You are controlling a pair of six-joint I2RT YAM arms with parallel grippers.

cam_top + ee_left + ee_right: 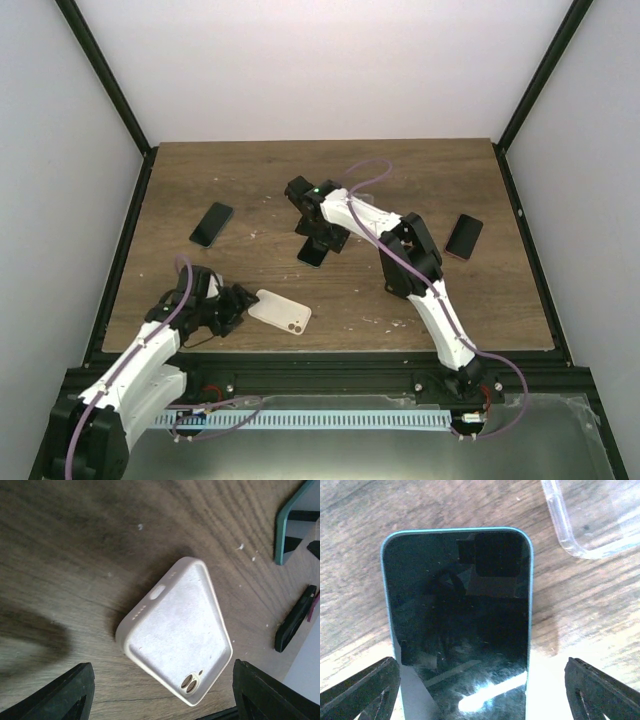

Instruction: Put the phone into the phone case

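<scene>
Holding right gripper fingers spread wide at 4 and 8 o'clock of the right wrist view, pinching nothing and touching nothing. Straddling the near end of phone, with its long axis running 12 to 6 in line with the wrist and both long edges lying inside the finger gap. Judging from this: lining up for a grasp across the short width, with descent and closure not yet done.

Locating phone in the top view near the middle of table, directly under right gripper, lying flat with screen up. Showing a dark glossy screen, teal rim, rounded corners, faint dust and glare. Noting clear case at 1 o'clock of phone in the right wrist view, apart from it.

Locating case at 7 o'clock of phone, apart from it and at 3 o'clock of left gripper. Holding left gripper likewise spread, clasping nothing, with case lying ahead between the fingers, not touching. Showing a cream body and raised rim, with the long axis running 11 to 5 in the left wrist view and the camera cut-out at the 5 o'clock end. Apparently lying cavity up.

Assigning by reach: right arm nearer phone, left arm nearer case. Noting spare phones at 10 and 3 o'clock of phone, well apart.
</scene>
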